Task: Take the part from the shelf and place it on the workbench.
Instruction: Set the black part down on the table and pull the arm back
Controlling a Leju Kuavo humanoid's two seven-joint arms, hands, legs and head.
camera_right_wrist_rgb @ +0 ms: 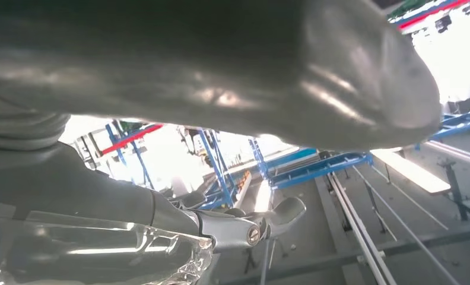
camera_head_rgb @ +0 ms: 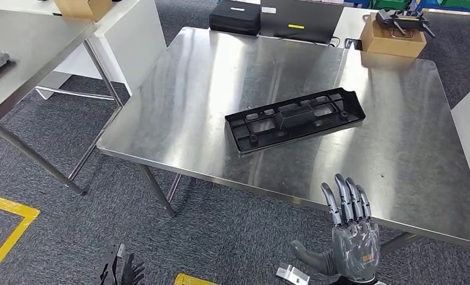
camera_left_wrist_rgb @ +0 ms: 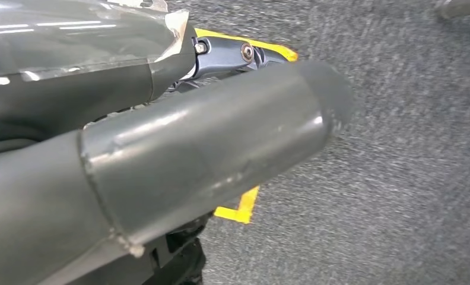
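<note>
The black plastic part (camera_head_rgb: 295, 119), a long flat moulded panel with cut-outs, lies flat on the steel workbench (camera_head_rgb: 185, 113) near its middle, turned slightly askew. My right hand (camera_head_rgb: 351, 234) is raised at the workbench's near edge, fingers straight and together, thumb out to the side, holding nothing; the part lies well beyond it. My left hand (camera_head_rgb: 121, 271) hangs low over the carpet to the left of the workbench, with nothing in it. The left wrist view has its thick grey thumb (camera_left_wrist_rgb: 209, 154) over the grey carpet.
A cardboard box (camera_head_rgb: 393, 34) with a drone-like device on it sits at the workbench's far right corner. Black cases (camera_head_rgb: 235, 16) stand behind the far edge. Another steel table (camera_head_rgb: 25, 53) is at the left. Yellow floor tape (camera_head_rgb: 7, 234) marks the carpet.
</note>
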